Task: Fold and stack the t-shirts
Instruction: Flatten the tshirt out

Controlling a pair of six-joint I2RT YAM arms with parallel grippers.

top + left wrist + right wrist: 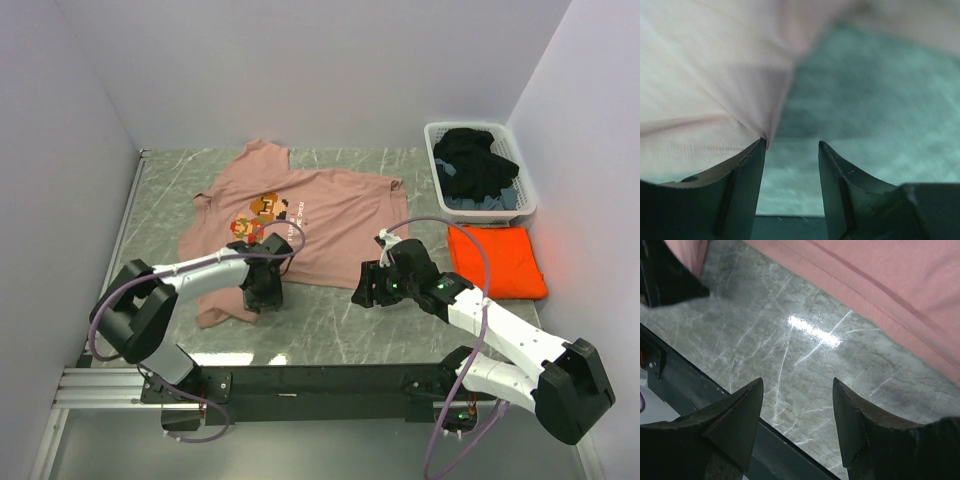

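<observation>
Left gripper [791, 144] spread at edge of pink tee [330, 215], right gripper [797, 382] spread over marble table [790, 340], orange tee [497, 260] folded aside.

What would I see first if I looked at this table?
The pink t-shirt with a pixel picture, spread out in the middle, grabs you first. Next comes the bright orange t-shirt, folded at the right, in front of a white basket of dark clothes. The left end effector and right end effector hover open by the pink shirt's near edge.
</observation>
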